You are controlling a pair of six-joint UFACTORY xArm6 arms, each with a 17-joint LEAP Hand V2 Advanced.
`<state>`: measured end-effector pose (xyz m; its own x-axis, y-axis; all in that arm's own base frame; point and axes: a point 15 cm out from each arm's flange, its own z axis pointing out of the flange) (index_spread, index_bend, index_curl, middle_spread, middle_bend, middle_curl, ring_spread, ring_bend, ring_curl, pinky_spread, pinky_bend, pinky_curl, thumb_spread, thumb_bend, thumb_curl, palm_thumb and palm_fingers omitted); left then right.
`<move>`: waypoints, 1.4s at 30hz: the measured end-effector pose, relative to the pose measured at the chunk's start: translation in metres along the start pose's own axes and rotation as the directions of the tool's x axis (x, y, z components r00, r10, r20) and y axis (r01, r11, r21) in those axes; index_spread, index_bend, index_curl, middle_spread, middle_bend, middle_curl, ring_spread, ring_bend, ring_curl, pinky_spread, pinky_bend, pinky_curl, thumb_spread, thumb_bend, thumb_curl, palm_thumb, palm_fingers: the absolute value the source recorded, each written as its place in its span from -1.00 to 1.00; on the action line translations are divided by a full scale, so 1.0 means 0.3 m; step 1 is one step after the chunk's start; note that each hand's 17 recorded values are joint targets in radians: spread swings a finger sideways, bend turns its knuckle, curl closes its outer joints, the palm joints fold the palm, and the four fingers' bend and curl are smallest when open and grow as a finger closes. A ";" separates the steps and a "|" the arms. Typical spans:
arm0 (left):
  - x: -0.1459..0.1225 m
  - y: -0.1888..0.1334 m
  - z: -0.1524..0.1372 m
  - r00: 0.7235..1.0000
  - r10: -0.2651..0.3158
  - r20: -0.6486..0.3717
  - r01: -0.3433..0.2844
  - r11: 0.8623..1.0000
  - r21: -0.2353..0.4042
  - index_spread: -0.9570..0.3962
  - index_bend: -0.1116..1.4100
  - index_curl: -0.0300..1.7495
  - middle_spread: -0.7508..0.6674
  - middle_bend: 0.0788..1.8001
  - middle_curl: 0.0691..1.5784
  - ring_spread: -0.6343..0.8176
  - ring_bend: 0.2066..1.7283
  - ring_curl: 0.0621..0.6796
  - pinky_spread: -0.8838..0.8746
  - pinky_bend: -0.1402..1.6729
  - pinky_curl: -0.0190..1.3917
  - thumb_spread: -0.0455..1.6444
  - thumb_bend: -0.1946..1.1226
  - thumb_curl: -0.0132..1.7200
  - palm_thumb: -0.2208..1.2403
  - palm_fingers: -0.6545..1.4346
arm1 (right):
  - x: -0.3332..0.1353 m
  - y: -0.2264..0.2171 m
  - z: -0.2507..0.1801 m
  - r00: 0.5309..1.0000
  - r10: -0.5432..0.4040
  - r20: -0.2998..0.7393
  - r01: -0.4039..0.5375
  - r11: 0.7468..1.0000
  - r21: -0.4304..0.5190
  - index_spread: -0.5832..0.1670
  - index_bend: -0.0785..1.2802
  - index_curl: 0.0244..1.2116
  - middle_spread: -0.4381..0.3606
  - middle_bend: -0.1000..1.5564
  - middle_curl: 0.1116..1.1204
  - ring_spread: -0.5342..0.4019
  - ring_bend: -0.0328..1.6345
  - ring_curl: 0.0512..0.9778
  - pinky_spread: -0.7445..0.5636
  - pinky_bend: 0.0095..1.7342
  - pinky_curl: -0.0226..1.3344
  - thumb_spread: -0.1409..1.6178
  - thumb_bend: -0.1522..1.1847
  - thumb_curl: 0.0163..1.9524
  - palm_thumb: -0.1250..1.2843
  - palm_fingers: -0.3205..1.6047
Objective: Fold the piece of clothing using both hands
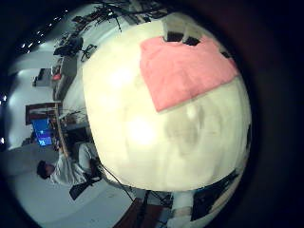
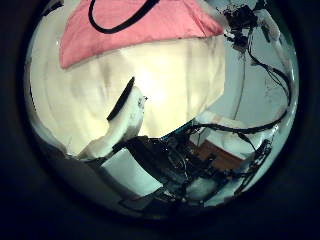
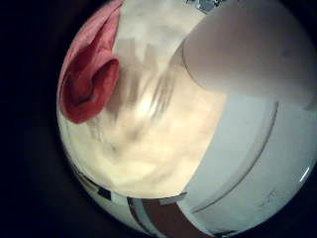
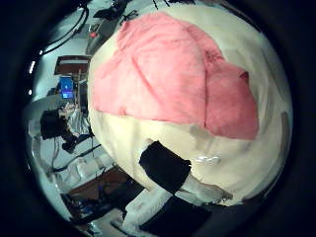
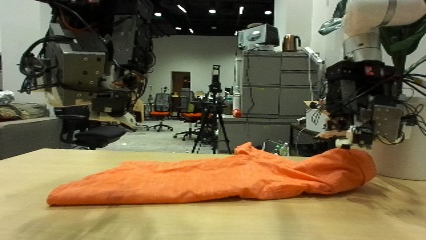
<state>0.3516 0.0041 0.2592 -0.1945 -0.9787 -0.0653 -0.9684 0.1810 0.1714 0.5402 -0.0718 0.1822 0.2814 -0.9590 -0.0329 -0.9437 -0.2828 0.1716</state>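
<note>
The crumpled orange cloth garment [image 5: 213, 175] looked soft and matt, lying on a smooth, pale wooden tabletop [image 5: 80, 220].

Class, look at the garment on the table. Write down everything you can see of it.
The garment is orange, soft cloth as it looks, lying crumpled and stretched long across the light wooden table, not yet folded flat. One end tapers thin and low; the other bunches higher, with a fold turned over. That bunched end lies right under the right hand; whether the hand touches it cannot be told. The left hand hangs clear above it.
</note>
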 end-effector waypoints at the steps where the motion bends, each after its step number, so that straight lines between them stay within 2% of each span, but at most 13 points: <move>1: -0.002 -0.001 -0.002 1.000 0.000 0.000 0.000 1.000 0.001 0.31 -0.62 -0.54 -0.06 -0.88 -0.63 0.11 -0.75 -0.46 0.15 -0.60 -0.49 0.57 -0.72 -0.71 -0.08 -0.10 | 0.013 0.000 0.019 1.000 -0.004 -0.009 0.004 1.000 -0.024 -0.35 -0.66 -0.47 -0.05 -0.66 -0.59 0.11 -0.68 -0.57 0.33 -0.71 -0.54 0.41 -0.81 -0.78 -0.41 -0.35; 7: -0.022 -0.008 0.007 1.000 -0.013 0.001 0.013 1.000 -0.006 0.32 -0.62 -0.54 -0.03 -0.88 -0.63 0.11 -0.74 -0.46 0.15 -0.60 -0.49 0.57 -0.72 -0.70 -0.08 -0.10 | 0.019 0.008 0.109 1.000 0.004 0.011 -0.002 0.994 -0.108 -0.19 -0.69 -0.54 0.13 -0.65 -0.60 0.34 -0.51 -0.51 0.48 -0.66 -0.53 0.27 -0.82 -0.75 -0.43 -0.34; 10: -0.027 -0.015 0.006 1.000 -0.020 -0.003 0.020 1.000 -0.003 0.32 -0.62 -0.54 -0.06 -0.87 -0.62 0.10 -0.75 -0.47 0.15 -0.60 -0.49 0.57 -0.72 -0.70 -0.08 -0.11 | 0.012 0.013 0.144 1.000 0.003 0.019 0.000 0.991 -0.133 -0.13 -0.68 -0.56 0.20 -0.64 -0.59 0.38 -0.46 -0.50 0.49 -0.63 -0.53 0.24 -0.81 -0.74 -0.42 -0.32; 12: -0.033 -0.020 -0.002 1.000 -0.027 -0.005 0.027 1.000 0.006 0.33 -0.61 -0.54 0.04 -0.89 -0.63 0.12 -0.74 -0.46 0.16 -0.59 -0.49 0.57 -0.73 -0.70 -0.09 -0.13 | 0.011 0.014 0.168 1.000 0.003 0.023 0.000 0.989 -0.146 -0.09 -0.67 -0.57 0.22 -0.62 -0.58 0.37 -0.43 -0.49 0.49 -0.63 -0.53 0.22 -0.81 -0.73 -0.41 -0.30; 15: -0.035 -0.031 -0.015 0.999 -0.037 -0.010 0.037 0.999 0.021 0.37 -0.62 -0.54 0.20 -0.90 -0.65 0.23 -0.73 -0.47 0.21 -0.58 -0.48 0.54 -0.73 -0.71 -0.13 -0.16 | 0.011 0.016 0.190 1.000 -0.005 0.015 0.008 0.987 -0.162 -0.03 -0.66 -0.58 0.23 -0.58 -0.56 0.25 -0.35 -0.47 0.42 -0.64 -0.54 0.21 -0.80 -0.72 -0.36 -0.24; 18: -0.029 -0.049 -0.029 0.999 -0.042 -0.023 0.042 0.998 0.040 0.38 -0.62 -0.54 0.27 -0.89 -0.66 0.27 -0.72 -0.48 0.24 -0.57 -0.48 0.53 -0.73 -0.71 -0.14 -0.16 | 0.001 0.011 0.206 1.000 -0.023 -0.004 0.022 0.984 -0.180 -0.05 -0.65 -0.59 0.12 -0.52 -0.53 0.03 -0.21 -0.43 0.28 -0.63 -0.55 0.21 -0.79 -0.70 -0.27 -0.06; 19: -0.028 -0.049 -0.030 0.999 -0.041 -0.023 0.042 0.998 0.041 0.38 -0.62 -0.54 0.27 -0.89 -0.66 0.27 -0.72 -0.48 0.24 -0.57 -0.48 0.53 -0.73 -0.71 -0.14 -0.16 | -0.001 0.010 0.206 1.000 -0.023 -0.007 0.022 0.983 -0.181 -0.05 -0.65 -0.59 0.12 -0.52 -0.53 0.03 -0.21 -0.43 0.28 -0.63 -0.55 0.21 -0.79 -0.70 -0.27 -0.06; 22: -0.026 -0.048 -0.031 0.999 -0.039 -0.024 0.040 0.998 0.041 0.40 -0.62 -0.54 0.27 -0.88 -0.67 0.29 -0.71 -0.48 0.24 -0.57 -0.48 0.52 -0.73 -0.70 -0.15 -0.16 | -0.007 0.003 0.211 1.000 -0.030 -0.010 0.028 0.983 -0.180 -0.18 -0.65 -0.62 -0.13 -0.42 -0.48 -0.27 -0.06 -0.42 -0.10 -0.43 -0.56 0.22 -0.79 -0.69 -0.16 0.37; 25: -0.029 -0.048 -0.029 0.999 -0.040 -0.023 0.041 0.998 0.040 0.41 -0.63 -0.55 0.27 -0.87 -0.66 0.28 -0.70 -0.48 0.25 -0.57 -0.49 0.52 -0.73 -0.70 -0.15 -0.15 | -0.012 -0.007 0.210 0.999 -0.036 -0.015 0.033 0.984 -0.173 -0.34 -0.49 -0.48 -0.36 -0.23 -0.32 -0.42 0.06 -0.25 -0.49 -0.19 -0.43 0.24 -0.78 -0.67 -0.04 0.71; 27: -0.030 -0.047 -0.029 0.999 -0.037 -0.022 0.038 0.999 0.038 0.41 -0.63 -0.55 0.26 -0.86 -0.66 0.28 -0.71 -0.49 0.25 -0.57 -0.49 0.52 -0.73 -0.70 -0.15 -0.15 | -0.006 -0.003 0.194 0.999 -0.038 -0.016 0.035 0.985 -0.166 -0.38 -0.37 -0.42 -0.39 -0.13 -0.26 -0.43 0.11 -0.20 -0.55 -0.14 -0.39 0.24 -0.79 -0.67 0.00 0.75; 29: -0.030 -0.048 -0.027 0.999 -0.037 -0.022 0.037 0.999 0.037 0.42 -0.63 -0.55 0.26 -0.86 -0.65 0.27 -0.71 -0.49 0.25 -0.57 -0.49 0.52 -0.73 -0.70 -0.15 -0.15 | -0.007 0.010 0.192 0.999 -0.041 -0.012 0.038 0.985 -0.169 -0.40 -0.24 -0.35 -0.37 0.01 -0.18 -0.42 0.17 -0.15 -0.56 -0.09 -0.35 0.26 -0.78 -0.66 0.06 0.84; 36: -0.042 -0.046 -0.025 0.999 -0.040 -0.021 0.040 0.998 0.038 0.41 -0.62 -0.56 0.24 -0.87 -0.65 0.26 -0.69 -0.49 0.24 -0.57 -0.49 0.51 -0.73 -0.69 -0.15 -0.15 | -0.023 0.163 0.175 0.999 -0.034 0.011 0.035 0.979 -0.199 -0.33 0.33 -0.01 -0.28 0.40 0.07 -0.36 0.42 0.07 -0.45 0.24 -0.13 0.36 -0.69 -0.62 0.40 0.72; 42: -0.056 -0.044 -0.014 0.999 -0.041 -0.024 0.042 0.999 0.031 0.42 -0.63 -0.56 0.22 -0.86 -0.64 0.26 -0.69 -0.50 0.24 -0.57 -0.50 0.51 -0.73 -0.69 -0.15 -0.14 | -0.075 0.331 0.122 0.998 -0.063 0.018 0.065 0.983 -0.169 -0.25 0.59 0.16 -0.23 0.60 0.18 -0.34 0.57 0.22 -0.35 0.39 0.01 0.37 -0.62 -0.54 0.64 0.60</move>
<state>0.3684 0.0176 0.2620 -0.1503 -0.9874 -0.0487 -0.9801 0.1424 0.1382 0.4339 -0.0790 0.1639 0.3369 -0.9395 -0.0616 -0.8804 -0.3375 0.3330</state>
